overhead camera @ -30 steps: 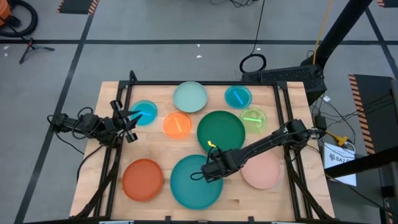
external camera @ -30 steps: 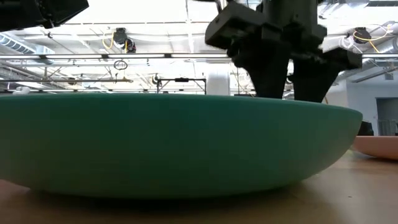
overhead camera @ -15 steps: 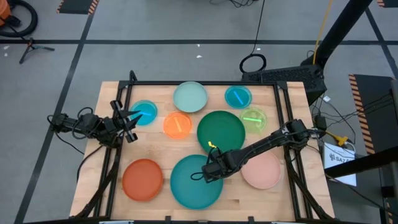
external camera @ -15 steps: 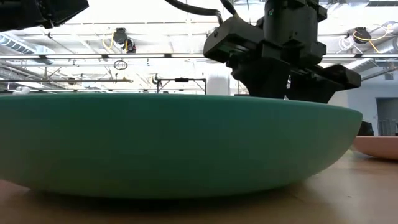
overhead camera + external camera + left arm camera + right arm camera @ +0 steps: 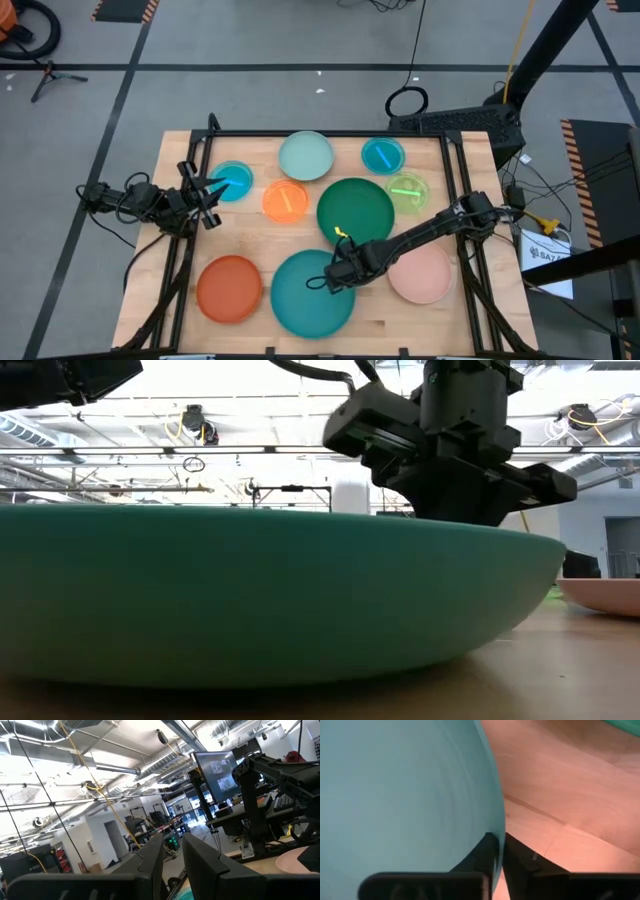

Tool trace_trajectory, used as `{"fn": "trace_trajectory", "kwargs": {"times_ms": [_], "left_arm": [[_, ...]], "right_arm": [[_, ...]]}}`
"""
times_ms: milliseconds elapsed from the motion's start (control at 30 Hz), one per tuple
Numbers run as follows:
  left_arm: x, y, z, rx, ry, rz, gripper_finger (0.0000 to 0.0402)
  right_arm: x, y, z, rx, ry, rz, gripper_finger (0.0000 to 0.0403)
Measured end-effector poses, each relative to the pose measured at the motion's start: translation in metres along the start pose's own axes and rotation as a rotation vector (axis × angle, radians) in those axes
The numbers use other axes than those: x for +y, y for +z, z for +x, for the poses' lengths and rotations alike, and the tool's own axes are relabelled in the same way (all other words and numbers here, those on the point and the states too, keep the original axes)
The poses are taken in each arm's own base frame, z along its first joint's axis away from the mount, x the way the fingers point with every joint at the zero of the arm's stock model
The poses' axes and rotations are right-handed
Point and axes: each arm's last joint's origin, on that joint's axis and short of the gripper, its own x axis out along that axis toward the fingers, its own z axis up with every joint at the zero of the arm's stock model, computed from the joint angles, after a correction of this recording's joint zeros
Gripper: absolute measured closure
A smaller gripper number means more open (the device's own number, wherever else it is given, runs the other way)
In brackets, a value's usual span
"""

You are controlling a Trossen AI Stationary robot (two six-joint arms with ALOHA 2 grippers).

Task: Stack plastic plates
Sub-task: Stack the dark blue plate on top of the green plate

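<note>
**A thin pinch on the teal plate's rim**

We have the right tool (image 5: 338, 272) pinching the rim of the large teal plate (image 5: 312, 293), one finger inside the lip and one outside, as the right wrist view shows. The plate sits at the near middle of the tabletop (image 5: 260, 240), just beside the dark green plate (image 5: 355, 209) and between the red-orange plate (image 5: 229, 288) and the pink plate (image 5: 420, 274).

Our worry is the grip: the fingers hold only a narrow strip of smooth plastic at one edge. If we lift, we judge the plate's weight could swing it down and slip it free, or its far edge could drag and knock the red-orange plate. Carried low, it could also clip the dark green plate's rim.

The left tool (image 5: 207, 194) waits at the left side near a small blue plate (image 5: 232, 181), its fingers close together with a narrow gap and holding nothing.
</note>
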Motion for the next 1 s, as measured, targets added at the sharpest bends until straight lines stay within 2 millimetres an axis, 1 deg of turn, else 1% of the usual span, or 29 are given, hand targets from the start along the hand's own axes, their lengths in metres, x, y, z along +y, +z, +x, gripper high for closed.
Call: {"fn": "trace_trajectory", "kwargs": {"times_ms": [100,267,367,733,1000], "left_arm": [[0.0,0.0,0.0,0.0,0.0,0.0,0.0321],[0.0,0.0,0.0,0.0,0.0,0.0,0.0321],[0.0,0.0,0.0,0.0,0.0,0.0,0.0321],[0.0,0.0,0.0,0.0,0.0,0.0,0.0321],[0.0,0.0,0.0,0.0,0.0,0.0,0.0321]], "right_arm": [[0.001,0.0,0.0,0.0,0.011,-0.001,0.0397],[0.001,0.001,0.0,0.0,0.015,0.003,0.0393],[0.001,0.001,-0.004,0.0,0.024,0.003,0.0396],[-0.001,0.0,-0.033,-0.003,0.091,-0.012,0.0398],[-0.003,-0.002,-0.058,-0.011,0.167,-0.045,0.0398]]}}
